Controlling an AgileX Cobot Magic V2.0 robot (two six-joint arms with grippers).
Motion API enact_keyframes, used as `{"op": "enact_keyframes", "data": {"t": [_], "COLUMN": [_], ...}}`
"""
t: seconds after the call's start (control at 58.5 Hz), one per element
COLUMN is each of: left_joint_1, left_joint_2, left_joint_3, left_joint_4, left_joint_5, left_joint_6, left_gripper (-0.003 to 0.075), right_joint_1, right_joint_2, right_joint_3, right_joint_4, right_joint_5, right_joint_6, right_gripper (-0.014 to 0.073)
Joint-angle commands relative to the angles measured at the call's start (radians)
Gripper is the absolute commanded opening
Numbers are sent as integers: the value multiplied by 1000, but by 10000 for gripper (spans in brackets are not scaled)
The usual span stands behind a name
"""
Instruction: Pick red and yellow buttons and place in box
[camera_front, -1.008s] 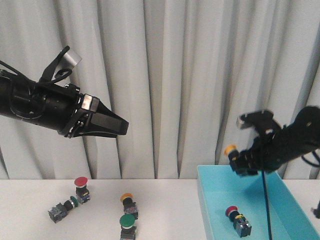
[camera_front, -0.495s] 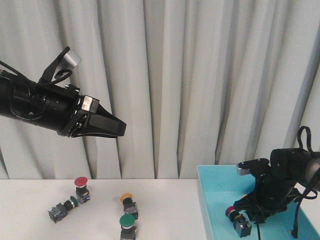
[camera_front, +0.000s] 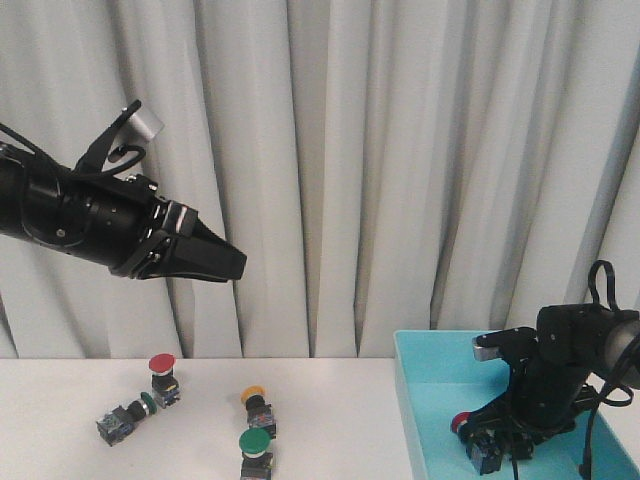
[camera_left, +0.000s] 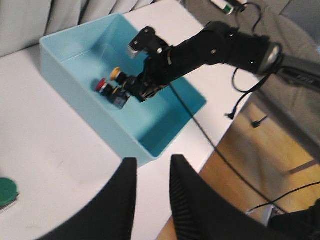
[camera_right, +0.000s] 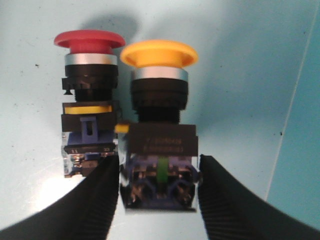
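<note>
1. The right end effector (camera_right: 159, 175) is down inside the turquoise box (camera_front: 420, 400), its ribbed black fingers (camera_right: 95, 200) closed on the blocky body of a yellow-capped button (camera_right: 159, 145). The body seems to sit on or just above the box floor, so I judge this to be the moment of setting it down, before release.

2. A red-capped button (camera_right: 89, 100) lies just beside the held one on the box floor, caps pointing the same way. It looks already delivered.

3. Both buttons have smooth round mushroom caps over a shiny metal collar, a black threaded neck and a squared contact block with blue and clear plastic at the base.

4. The left end effector (camera_left: 150, 200) hangs high above the desk (camera_front: 60, 400), its 2 black fingers slightly apart and holding nothing, probably parked clear while the right arm works.

5. On the desk outside the box remain a red button (camera_front: 162, 375), a yellow button (camera_front: 256, 405) and 2 green-capped ones, a standing green button (camera_front: 256, 450) and a toppled green button (camera_front: 125, 415).
</note>
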Motion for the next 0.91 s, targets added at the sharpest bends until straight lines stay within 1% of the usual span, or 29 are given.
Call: {"op": "enact_keyframes", "data": {"t": [0.0, 0.051, 0.12, 0.239, 0.359, 0.461, 0.512, 0.581, 0.666, 0.717, 0.752, 0.888], "left_joint_1": [-3, -3, -3, -3, -3, -3, -3, -3, -3, -3, -3, -3], "left_joint_2": [-46, -46, -46, -46, -46, -58, -69, -89, -127, -155, -179, -295], "left_joint_3": [-28, -28, -28, -28, -28, -27, -27, -21, 9, 39, 68, 226], "left_joint_4": [-4, 12, 20, 20, 21, 70, 134, 223, 294, 325, 333, 333], "left_joint_5": [5, 5, 5, 5, -2, -16, -26, -28, -28, -34, -45, -130], "left_joint_6": [-4, -4, -4, -10, -42, -41, -42, -65, -83, -88, -90, -88], "left_gripper": [161, 161, 161, 161, 140, 88, 52, -2, -8, -8, -8, -7], "right_joint_1": [-2, -2, -2, -2, -1, -1, -1, -1, -1, -1, -1, -1], "right_joint_2": [-62, -66, -75, -114, -188, -280, -329, -396, -475, -526, -556, -670], "right_joint_3": [-28, -28, -30, -30, -30, -30, -30, -30, -27, -27, -27, -27], "right_joint_4": [-6, -6, -6, -1, 17, 94, 153, 254, 364, 433, 471, 558], "right_joint_5": [-16, -11, -8, 3, 3, -8, -9, -9, -3, 17, 32, 84], "right_joint_6": [22, 35, 42, 60, 57, 37, 0, -58, -136, -200, -236, -329], "right_gripper": [475, 510, 532, 525, 492, 414, 354, 248, 119, 27, -15, -8]}}
